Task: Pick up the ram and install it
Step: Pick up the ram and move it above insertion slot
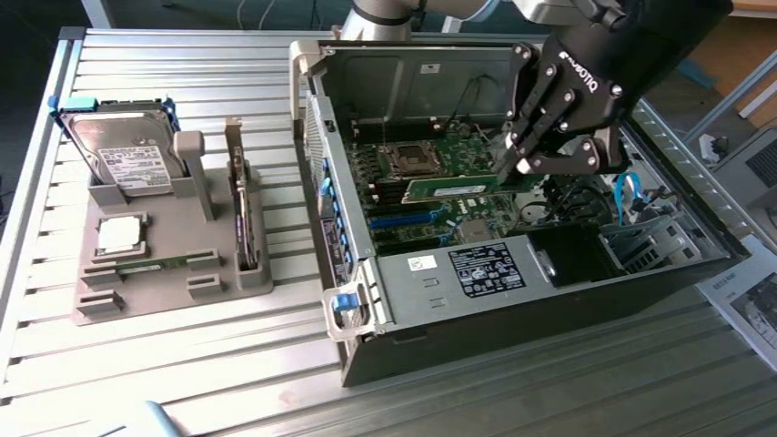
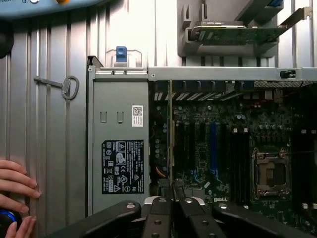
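The ram (image 1: pixel 456 187) is a long green stick held level above the motherboard (image 1: pixel 425 205) inside the open computer case (image 1: pixel 352 300). My gripper (image 1: pixel 525 168) is shut on the stick's end toward the exterior view's right. In the wrist view the ram (image 2: pixel 171 139) appears edge-on as a thin strip running out from my gripper (image 2: pixel 172 191), over the board beside the black and blue slots (image 2: pixel 212 148). The ram hangs above the board, apart from the slots.
A grey holder (image 1: pixel 158 273) at the exterior view's left carries a hard drive (image 1: pixel 122 155), a silver processor (image 1: pixel 119 235) and an upright card (image 1: pixel 243 214). The power supply (image 1: pixel 479 269) fills the case's near end. The processor socket (image 2: pixel 270 173) lies past the slots. A person's hand (image 2: pixel 15 191) rests on the table.
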Robot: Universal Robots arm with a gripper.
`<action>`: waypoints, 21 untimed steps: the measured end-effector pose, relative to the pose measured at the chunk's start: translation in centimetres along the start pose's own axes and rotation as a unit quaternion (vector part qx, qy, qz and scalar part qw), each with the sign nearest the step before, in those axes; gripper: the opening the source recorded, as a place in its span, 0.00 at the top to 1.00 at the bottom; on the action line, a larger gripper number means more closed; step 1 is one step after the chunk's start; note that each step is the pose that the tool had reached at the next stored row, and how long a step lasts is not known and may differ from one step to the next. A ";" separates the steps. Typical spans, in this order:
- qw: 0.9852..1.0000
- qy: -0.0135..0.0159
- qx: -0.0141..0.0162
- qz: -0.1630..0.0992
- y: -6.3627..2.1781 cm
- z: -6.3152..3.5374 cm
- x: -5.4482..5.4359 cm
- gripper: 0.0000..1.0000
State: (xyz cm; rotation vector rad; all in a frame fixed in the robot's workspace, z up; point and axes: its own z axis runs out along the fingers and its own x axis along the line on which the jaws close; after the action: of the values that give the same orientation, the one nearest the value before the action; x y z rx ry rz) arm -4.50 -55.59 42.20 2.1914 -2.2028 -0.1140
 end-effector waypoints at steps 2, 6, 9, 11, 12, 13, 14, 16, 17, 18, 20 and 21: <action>1.000 0.000 0.000 0.000 -0.67 -0.05 0.1 0.88; 1.000 0.000 -0.001 0.000 -2.24 -0.18 0.3 0.88; 1.000 0.000 -0.001 0.000 -3.39 -0.27 0.4 0.88; 1.000 0.000 -0.001 0.000 -4.29 -0.34 0.6 0.88; 1.000 0.000 -0.002 0.000 -4.60 -0.36 0.6 0.88; 1.000 0.000 -0.002 0.000 -4.93 -0.39 0.7 0.88; 1.000 0.000 -0.002 0.000 -5.25 -0.42 0.7 0.88; 1.000 0.000 -0.002 0.000 -5.65 -0.45 0.8 0.88; 1.000 0.000 -0.002 0.000 -5.65 -0.45 0.8 0.88; 1.000 0.000 -0.002 0.000 -5.65 -0.45 0.8 0.88; 1.000 0.000 -0.002 0.000 -5.66 -0.45 0.8 0.88; 1.000 0.000 -0.002 0.000 -5.65 -0.45 0.8 0.88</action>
State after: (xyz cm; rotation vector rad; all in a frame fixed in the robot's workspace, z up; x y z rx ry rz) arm 1.17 -56.40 42.20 2.1895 -2.2007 -0.1180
